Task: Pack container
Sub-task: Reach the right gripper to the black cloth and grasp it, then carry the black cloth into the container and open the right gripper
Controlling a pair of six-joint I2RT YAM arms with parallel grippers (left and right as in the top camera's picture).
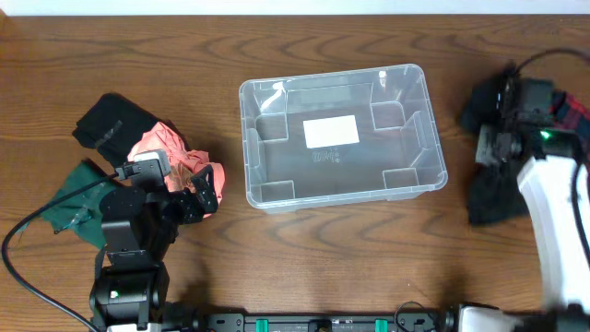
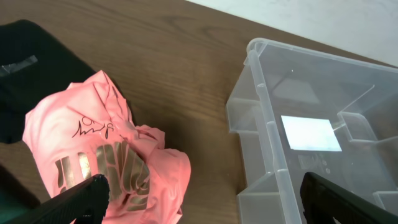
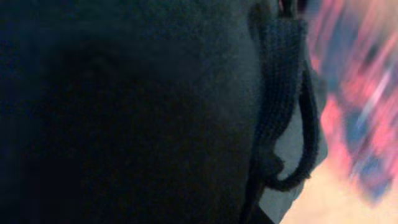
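1. Container: clear plastic bin, upright at centre of wooden table, white label on its base.
2. Left gripper: jaws wide apart, holding nothing, over pink garment, left of container.
3. Right gripper: at dark garment, right of container; jaws nearly shut, gripping it.

1. The tabletop is showing brown wood grain.
2. The container is looking clear and colourless, its label showing white.
3. The pink garment is carrying metallic gold lettering and a thin black scribble.
4. The black garment and the green cloth are showing plain colour.
5. The dark garment is reading near-black; the blurred cloth is showing red and blue.
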